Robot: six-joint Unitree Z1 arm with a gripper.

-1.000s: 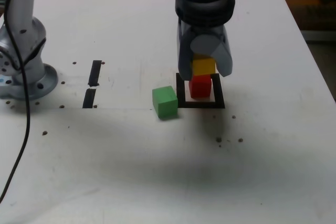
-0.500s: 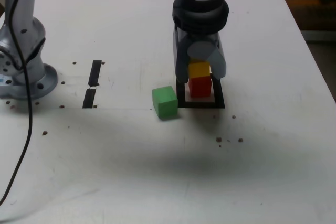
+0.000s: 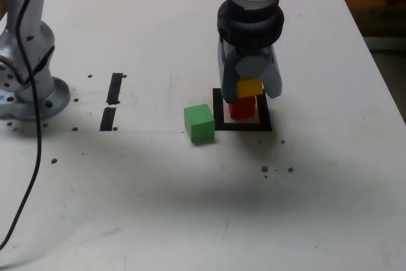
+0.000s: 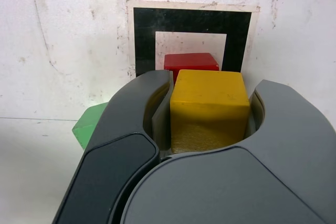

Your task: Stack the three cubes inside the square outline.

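My gripper is opening around the yellow cube, which is still between the jaws. The yellow cube rests on top of the red cube. That red cube stands inside the square outline, a black tape frame with white in its middle. The green cube sits on the table just outside the outline, toward the exterior view's left. In the wrist view it is mostly hidden behind one jaw.
Two short black tape strips lie on the white table further to the exterior view's left. The arm's round grey base and a black cable stand at the far left. Small dark specks dot the table.
The gripper has come down with the yellow cube, which now sits lower on the red cube. The green cube has not moved.
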